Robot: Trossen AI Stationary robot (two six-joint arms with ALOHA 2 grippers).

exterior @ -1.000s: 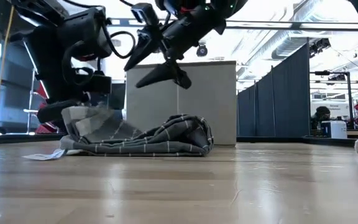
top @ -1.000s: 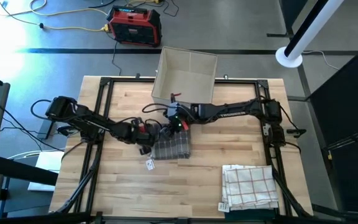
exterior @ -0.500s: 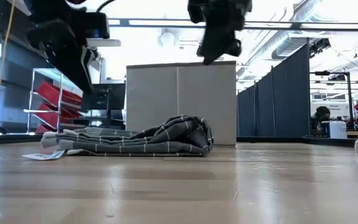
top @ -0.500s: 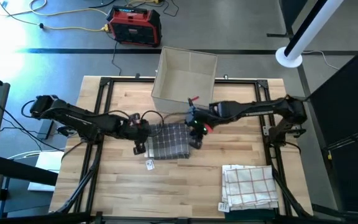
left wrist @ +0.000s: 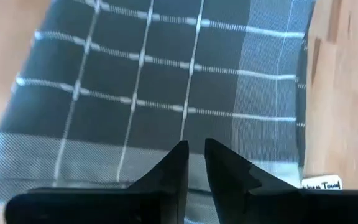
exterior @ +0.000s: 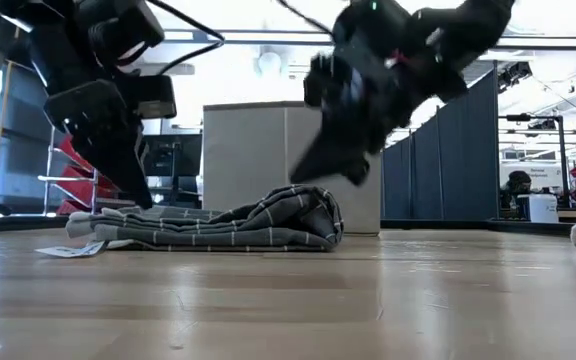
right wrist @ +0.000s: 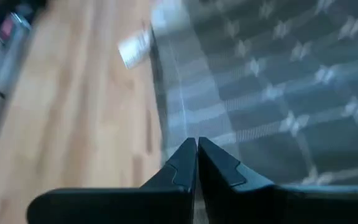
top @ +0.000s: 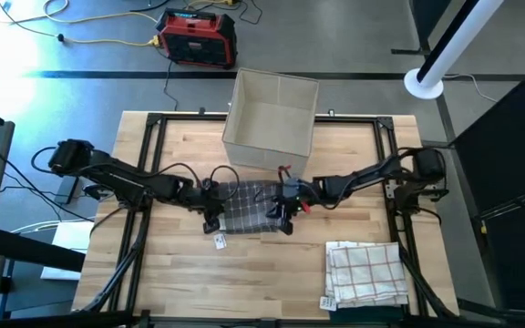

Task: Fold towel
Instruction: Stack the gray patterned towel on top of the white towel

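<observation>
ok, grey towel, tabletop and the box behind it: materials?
Grey towel: woven cloth, matte, pale grid lines, soft rumpled folds. Tabletop: wood planks with visible grain, slightly glossy in the low view. Box: looks like beige fabric or board; cannot tell which.

From my station I see a grey floor (top: 53, 91) around the wooden table (top: 354, 205), with a red and black box (top: 197, 37) and yellow cables (top: 98, 38) lying beyond the table's far edge. Across the table, the room shows dark blue partition panels (exterior: 448, 160), red shelving (exterior: 76, 165) and bright ceiling lights (exterior: 268, 62).
</observation>
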